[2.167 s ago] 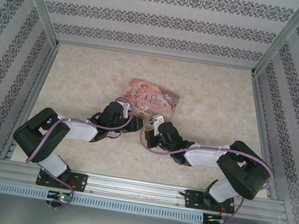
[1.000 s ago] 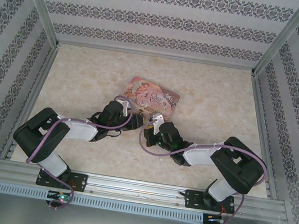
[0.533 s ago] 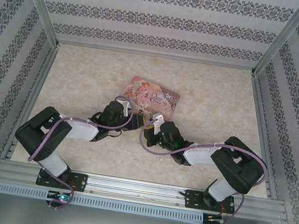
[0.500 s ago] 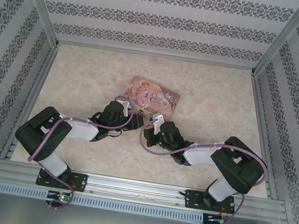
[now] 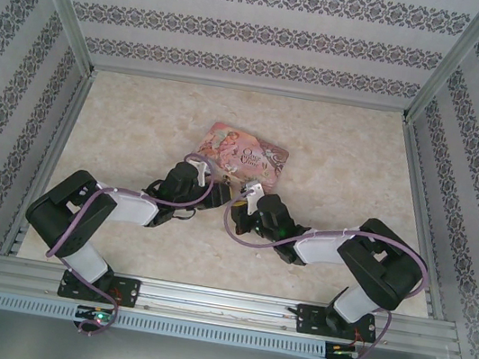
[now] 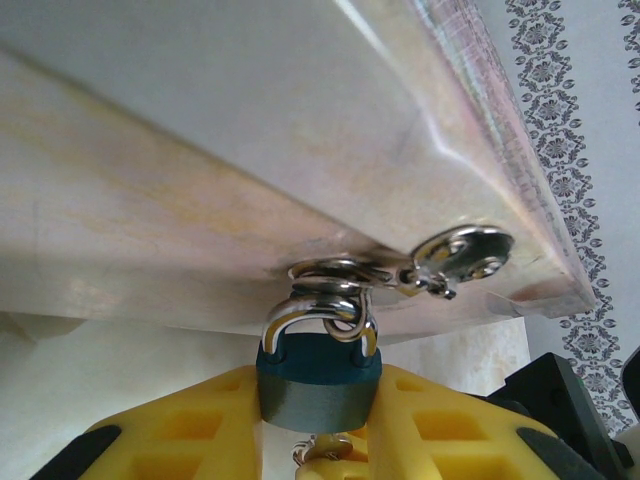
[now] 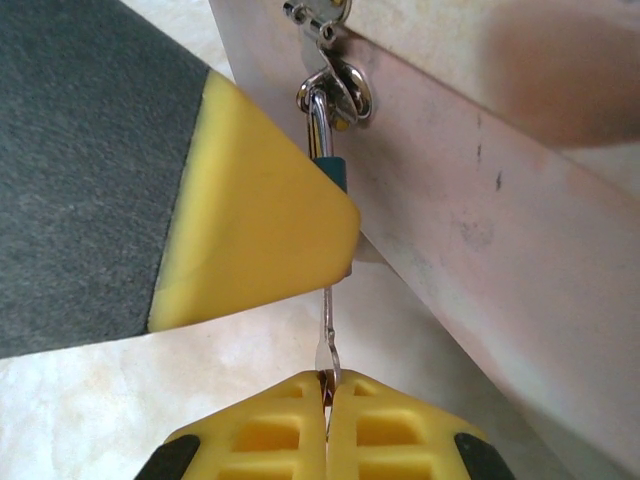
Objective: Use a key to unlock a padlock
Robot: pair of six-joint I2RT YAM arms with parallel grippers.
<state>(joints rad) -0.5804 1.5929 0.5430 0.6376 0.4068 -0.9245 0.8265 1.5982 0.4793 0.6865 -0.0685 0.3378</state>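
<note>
The padlock has a blue body, and its silver shackle hangs through the ring on the front of the pink tin. My left gripper is shut on the padlock body, a yellow finger on each side. My right gripper is shut on the key. The key's thin blade rises from the pads and passes behind the left gripper's yellow finger toward the padlock's underside. A sliver of blue body shows above that finger. In the top view both grippers meet at the tin's near edge.
The tin's metal wall is close above the left gripper and runs along the right of the right wrist view. A clasp hangs beside the ring. Patterned walls enclose the marbled tabletop.
The right arm's elbow has swung slightly inward and the left arm has shifted a little. Both grippers stay at the tin's near edge.
</note>
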